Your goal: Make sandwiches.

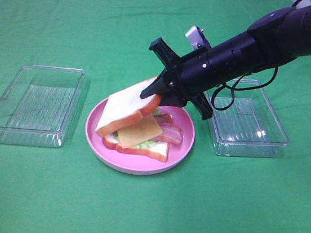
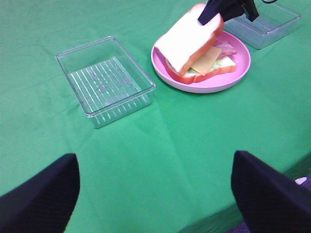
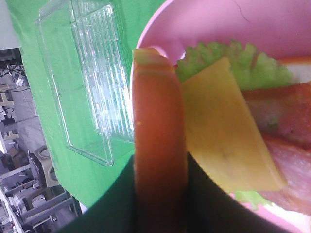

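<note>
On the pink plate (image 1: 138, 168) lies the open sandwich: a bottom bread slice (image 1: 140, 147), green lettuce (image 3: 233, 63), bacon strips (image 1: 171, 131) and a yellow cheese slice (image 1: 139, 130). My right gripper (image 1: 156, 91) is shut on the crust edge of the top bread slice (image 1: 125, 110). It holds the slice tilted over the stack, low edge at the plate's left side. The right wrist view shows that crust (image 3: 158, 145) clamped between the dark fingers (image 3: 112, 204). My left gripper (image 2: 155, 194) is open and holds nothing, hovering near the table's front edge, far from the plate (image 2: 204, 87).
A clear plastic tray (image 1: 35, 104) sits left of the plate, and a second clear tray (image 1: 251, 125) sits to its right, under my right arm. Green cloth covers the whole table. The table's front edge shows in the left wrist view.
</note>
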Controlling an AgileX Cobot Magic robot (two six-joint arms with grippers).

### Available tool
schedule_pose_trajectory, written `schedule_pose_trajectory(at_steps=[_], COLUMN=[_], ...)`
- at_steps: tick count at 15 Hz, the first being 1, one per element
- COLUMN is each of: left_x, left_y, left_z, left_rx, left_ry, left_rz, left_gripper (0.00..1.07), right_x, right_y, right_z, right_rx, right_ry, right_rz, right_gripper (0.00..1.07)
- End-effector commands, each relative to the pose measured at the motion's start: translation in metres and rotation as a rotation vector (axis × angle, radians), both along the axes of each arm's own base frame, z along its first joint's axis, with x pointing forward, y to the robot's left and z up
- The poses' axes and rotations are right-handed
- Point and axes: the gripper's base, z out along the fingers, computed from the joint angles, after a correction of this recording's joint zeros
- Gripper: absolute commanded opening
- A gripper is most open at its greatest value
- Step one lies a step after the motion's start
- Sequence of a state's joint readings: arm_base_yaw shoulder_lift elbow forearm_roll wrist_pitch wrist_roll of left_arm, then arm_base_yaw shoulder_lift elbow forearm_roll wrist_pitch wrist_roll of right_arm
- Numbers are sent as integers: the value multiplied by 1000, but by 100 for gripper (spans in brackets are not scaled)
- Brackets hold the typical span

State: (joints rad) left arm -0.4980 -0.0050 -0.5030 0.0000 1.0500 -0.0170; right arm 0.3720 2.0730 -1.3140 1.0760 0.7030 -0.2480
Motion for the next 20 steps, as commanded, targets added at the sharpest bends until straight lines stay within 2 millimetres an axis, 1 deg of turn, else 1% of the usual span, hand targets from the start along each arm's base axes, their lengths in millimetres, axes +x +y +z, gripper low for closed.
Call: schedule_pose_trajectory(at_steps=[1,2,3,4,5,7,8,9,10,11,13,14,15,16,17,18,19,20], left_x=[-2,-2,-2,-2,-2,-2,-2,-2,-2,-2,-2,-2,-2,-2,-2,-2,-2,-2], left_y=[1,1,1,1,1,1,1,1,1,1,1,1,1,1,1,1,1,1], left_z=[0,0,0,0,0,0,0,0,0,0,0,0,0,0,0,0,0,0], left_rx=[-11,-11,-11,-11,-11,-11,-11,-11,-11,-11,-11,-11,-11,-11,-11,-11,-11,-11], left_ry=[-25,-25,-25,-25,-25,-25,-25,-25,-25,-25,-25,-25,-25,-25,-25,-25,-25,-25], left_rz=[0,0,0,0,0,0,0,0,0,0,0,0,0,0,0,0,0,0], left_gripper=[80,80,80,80,80,80,80,80,80,80,80,80,80,80,80,80,80,80], right_x=[0,0,-1,-2,-5,-9,-12,-12,-13,-14,-17,-20,-22,-30,-30,-41,-58,-71], right_y=[-1,-1,-3,-4,-6,-10,-16,-16,-20,-26,-36,-43,-45,-52,-52,-60,-69,-75], right_z=[-4,-4,-5,-7,-8,-12,-15,-15,-15,-8,11,30,38,59,59,82,102,108], right_rx=[-15,-15,-37,-68,-87,-151,-221,-221,-271,-342,-433,-486,-503,-546,-546,-579,-601,-609], right_ry=[-4,-4,0,-9,-2,22,47,47,40,10,-54,-108,-124,-157,-157,-187,-225,-243], right_rz=[2,2,11,38,66,114,141,141,154,186,221,241,249,280,280,306,314,312], right_gripper=[27,27,56,73,77,78,78,78,78,78,78,78,78,78,78,77,77,77])
